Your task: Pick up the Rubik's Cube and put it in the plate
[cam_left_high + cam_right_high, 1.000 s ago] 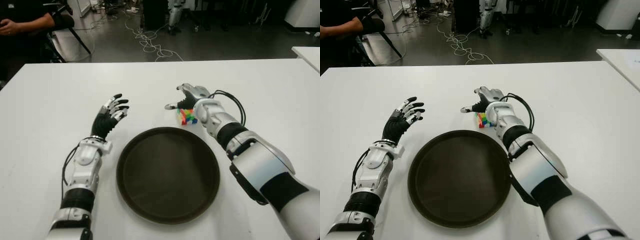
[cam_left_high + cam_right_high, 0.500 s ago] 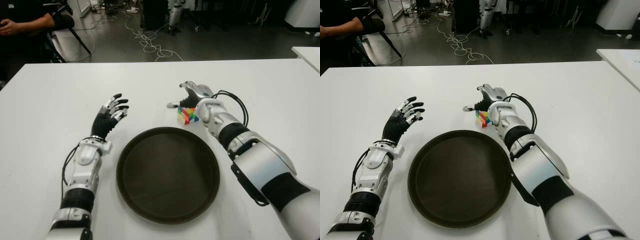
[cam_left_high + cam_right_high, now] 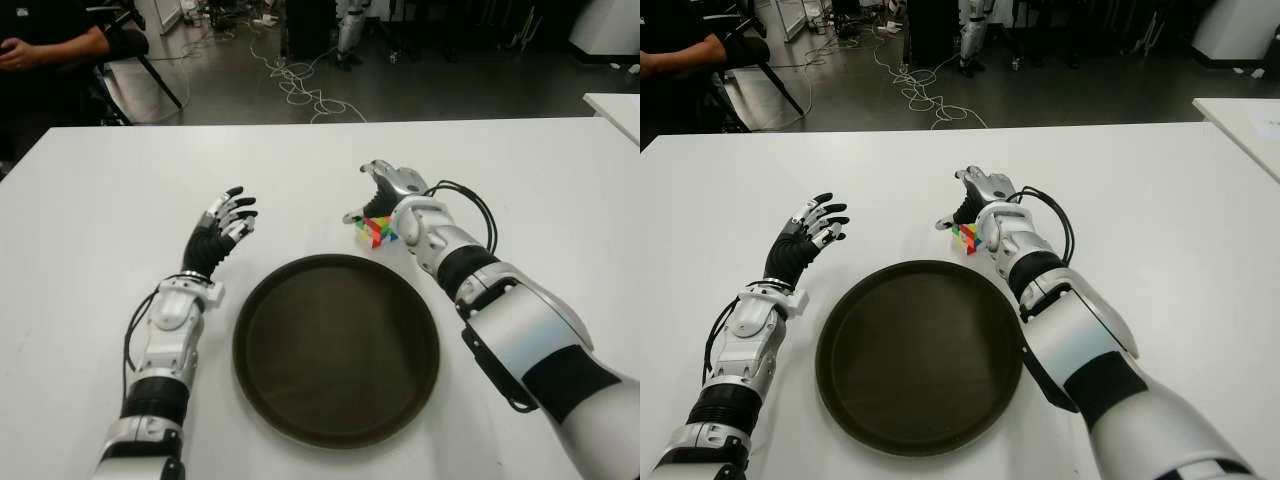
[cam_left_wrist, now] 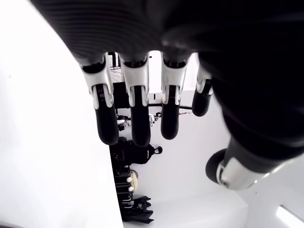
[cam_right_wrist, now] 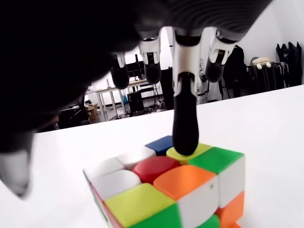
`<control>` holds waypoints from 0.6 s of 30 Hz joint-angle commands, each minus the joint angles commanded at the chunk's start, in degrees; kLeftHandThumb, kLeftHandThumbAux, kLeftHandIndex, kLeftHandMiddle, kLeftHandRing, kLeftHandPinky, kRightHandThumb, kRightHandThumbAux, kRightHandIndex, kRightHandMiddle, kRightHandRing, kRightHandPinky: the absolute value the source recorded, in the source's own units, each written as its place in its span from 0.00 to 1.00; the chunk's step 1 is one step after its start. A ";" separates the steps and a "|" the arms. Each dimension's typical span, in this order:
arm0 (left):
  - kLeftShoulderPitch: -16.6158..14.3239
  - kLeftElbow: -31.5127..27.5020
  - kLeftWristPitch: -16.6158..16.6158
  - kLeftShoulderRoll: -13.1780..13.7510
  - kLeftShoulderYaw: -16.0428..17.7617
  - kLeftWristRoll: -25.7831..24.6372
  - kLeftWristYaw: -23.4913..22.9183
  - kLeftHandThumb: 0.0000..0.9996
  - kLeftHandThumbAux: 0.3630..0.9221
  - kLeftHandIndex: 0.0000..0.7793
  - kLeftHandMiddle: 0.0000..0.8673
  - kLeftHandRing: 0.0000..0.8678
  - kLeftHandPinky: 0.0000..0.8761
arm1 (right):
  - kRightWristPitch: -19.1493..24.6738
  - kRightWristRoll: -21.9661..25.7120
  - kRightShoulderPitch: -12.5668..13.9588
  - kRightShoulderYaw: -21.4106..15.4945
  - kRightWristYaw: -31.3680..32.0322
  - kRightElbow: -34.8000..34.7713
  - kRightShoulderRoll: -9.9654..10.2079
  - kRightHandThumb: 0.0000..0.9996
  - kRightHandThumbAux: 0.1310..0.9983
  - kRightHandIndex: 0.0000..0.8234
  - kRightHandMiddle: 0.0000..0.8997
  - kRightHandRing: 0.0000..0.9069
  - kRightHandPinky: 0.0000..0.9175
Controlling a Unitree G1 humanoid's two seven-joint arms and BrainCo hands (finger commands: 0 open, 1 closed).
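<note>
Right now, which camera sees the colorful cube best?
The right wrist view: the Rubik's Cube fills the lower middle, one finger of the right robot hand touching its top. Both eye views show it small, half hidden. The left wrist view misses it.

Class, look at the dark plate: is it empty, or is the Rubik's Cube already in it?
Empty. The plate holds nothing; the Rubik's Cube is outside its far rim, under the right hand.

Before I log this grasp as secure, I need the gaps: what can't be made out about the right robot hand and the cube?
- Eye views: part of the Rubik's Cube is covered by the right robot hand.
- Right wrist view: one fingertip touches the cube's top; any other contact is hidden by the dark palm.
- Right wrist view: the cube's bottom is cut off by the edge.
- Left robot hand: open beside the plate.
</note>
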 joint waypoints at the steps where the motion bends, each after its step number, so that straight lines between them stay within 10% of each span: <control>1: 0.02 -0.03 0.00 -0.01 0.00 -0.02 0.02 0.30 0.53 0.18 0.26 0.27 0.32 | -0.06 0.07 0.03 -0.04 -0.19 -0.01 0.00 0.00 0.51 0.00 0.00 0.00 0.00; 18: -0.10 0.54 -0.67 0.22 -0.12 -0.12 -0.45 0.30 0.51 0.18 0.26 0.27 0.31 | -0.09 0.56 0.13 -0.85 -1.81 -0.04 -0.01 0.00 0.59 0.00 0.00 0.00 0.00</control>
